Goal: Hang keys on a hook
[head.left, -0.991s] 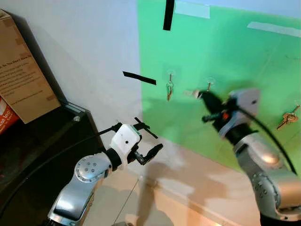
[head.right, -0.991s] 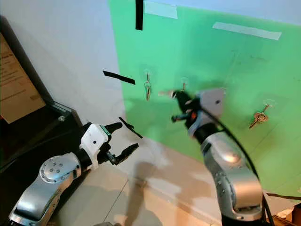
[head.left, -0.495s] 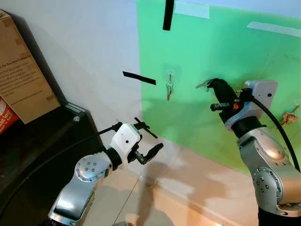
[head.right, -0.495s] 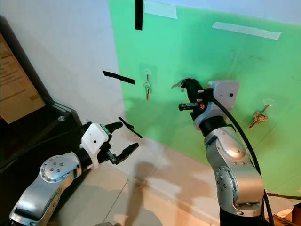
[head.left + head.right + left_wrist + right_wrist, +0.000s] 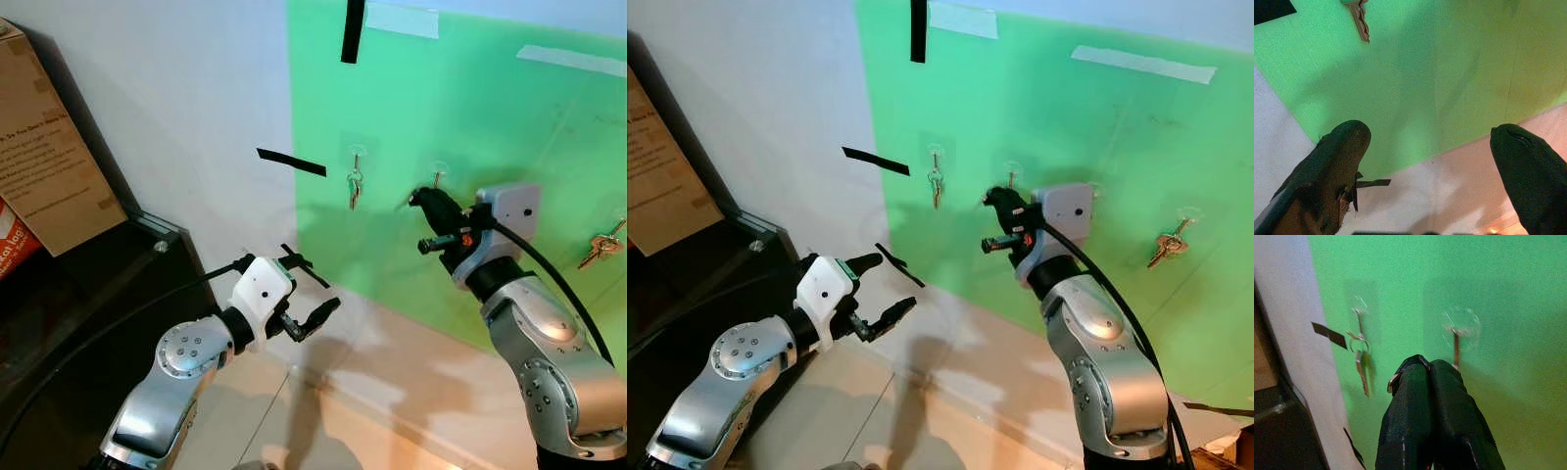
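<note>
The right gripper [image 5: 419,197] is pressed together on a key ring [image 5: 1394,380], held just below the empty hook [image 5: 437,177] on the green board [image 5: 509,108]; 1 set of keys [image 5: 353,184] hangs on the neighbouring hook; the left gripper [image 5: 315,299] hangs spread, low and idle.

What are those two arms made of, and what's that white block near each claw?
Both arms are silver metal with round jointed segments. Each ends in a white plastic wrist block, and a black cable runs along each arm. The left gripper and the right gripper each have two long black fingers.
</note>
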Available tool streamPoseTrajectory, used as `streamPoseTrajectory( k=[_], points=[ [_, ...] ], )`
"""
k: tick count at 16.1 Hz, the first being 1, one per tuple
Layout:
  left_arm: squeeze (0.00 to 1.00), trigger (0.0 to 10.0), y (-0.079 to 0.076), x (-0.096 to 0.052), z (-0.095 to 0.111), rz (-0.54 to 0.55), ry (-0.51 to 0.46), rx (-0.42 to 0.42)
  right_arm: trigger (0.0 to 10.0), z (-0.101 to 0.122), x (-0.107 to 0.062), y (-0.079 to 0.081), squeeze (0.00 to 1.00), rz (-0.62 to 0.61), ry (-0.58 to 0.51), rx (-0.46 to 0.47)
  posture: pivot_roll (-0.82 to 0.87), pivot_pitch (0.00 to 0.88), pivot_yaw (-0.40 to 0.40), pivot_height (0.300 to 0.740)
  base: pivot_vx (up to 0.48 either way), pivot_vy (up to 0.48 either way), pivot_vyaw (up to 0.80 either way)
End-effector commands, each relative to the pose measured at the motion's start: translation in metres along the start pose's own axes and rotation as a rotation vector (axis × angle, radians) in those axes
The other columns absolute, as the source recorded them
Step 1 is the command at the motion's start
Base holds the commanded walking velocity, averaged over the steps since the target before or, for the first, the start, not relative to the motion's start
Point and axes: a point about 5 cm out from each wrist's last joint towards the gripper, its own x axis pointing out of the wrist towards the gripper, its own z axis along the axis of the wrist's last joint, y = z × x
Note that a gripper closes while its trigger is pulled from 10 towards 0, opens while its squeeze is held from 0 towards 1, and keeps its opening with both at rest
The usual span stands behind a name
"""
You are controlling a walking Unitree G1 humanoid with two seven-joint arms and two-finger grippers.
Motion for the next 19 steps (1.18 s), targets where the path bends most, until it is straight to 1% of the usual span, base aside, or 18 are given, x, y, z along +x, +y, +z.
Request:
streamPoseTrajectory(
  k=[1, 2, 4, 6, 9, 14, 15, 17, 18, 19],
  points=[
    [0.11, 10.0, 0.001, 0.001, 0.003, -0.006, -0.006, 0.004, 10.0, 0.000, 0.001, -0.007, 0.00, -0.042, 0.008, -0.014, -0.07, 0.000, 0.050, 0.740, 0.000, 0.000, 0.00],
    [0.11, 10.0, 0.001, 0.001, 0.003, -0.007, -0.006, 0.004, 10.0, 0.003, 0.001, -0.016, 0.00, -0.104, -0.007, -0.013, -0.07, 0.000, 0.050, 0.740, 0.000, 0.000, 0.00],
    [0.11, 10.0, 0.001, 0.001, 0.003, -0.007, -0.006, 0.004, 10.0, 0.013, 0.002, -0.019, 0.00, -0.111, -0.067, 0.041, -0.07, 0.000, 0.052, 0.740, 0.000, 0.000, 0.00],
    [0.11, 10.0, 0.001, 0.001, 0.003, -0.007, -0.007, 0.004, 10.0, 0.022, 0.001, -0.014, 0.00, -0.058, -0.134, 0.102, -0.07, 0.000, 0.051, 0.740, 0.000, 0.000, 0.00],
    [0.11, 10.0, 0.000, 0.001, 0.003, -0.008, -0.008, 0.004, 10.0, 0.027, 0.000, -0.009, 0.00, -0.022, -0.163, 0.135, -0.07, 0.000, 0.051, 0.740, 0.000, 0.000, 0.00],
    [0.11, 10.0, 0.000, 0.000, 0.003, -0.009, -0.008, 0.005, 10.0, 0.017, -0.001, -0.005, 0.00, 0.006, -0.099, 0.101, -0.07, 0.000, 0.048, 0.740, 0.000, 0.000, 0.00],
    [0.11, 10.0, 0.000, 0.000, 0.002, -0.010, -0.007, 0.006, 10.0, 0.012, -0.001, -0.007, 0.00, -0.002, -0.075, 0.089, -0.07, 0.000, 0.048, 0.740, 0.000, 0.000, 0.00],
    [0.11, 10.0, 0.000, 0.000, 0.002, -0.014, -0.007, 0.007, 10.0, 0.004, -0.002, -0.008, 0.00, -0.018, -0.024, 0.031, -0.07, 0.000, 0.049, 0.740, 0.000, 0.000, 0.00],
    [0.11, 10.0, 0.000, 0.000, 0.002, -0.014, -0.008, 0.008, 10.0, 0.004, -0.001, -0.009, 0.00, -0.025, -0.021, 0.028, -0.07, 0.000, 0.048, 0.740, 0.000, 0.000, 0.00],
    [0.11, 10.0, 0.000, 0.000, 0.002, -0.015, -0.008, 0.008, 10.0, 0.001, -0.001, -0.014, 0.00, -0.078, -0.010, 0.023, -0.07, 0.000, 0.047, 0.740, 0.000, 0.000, 0.00]
  ],
)
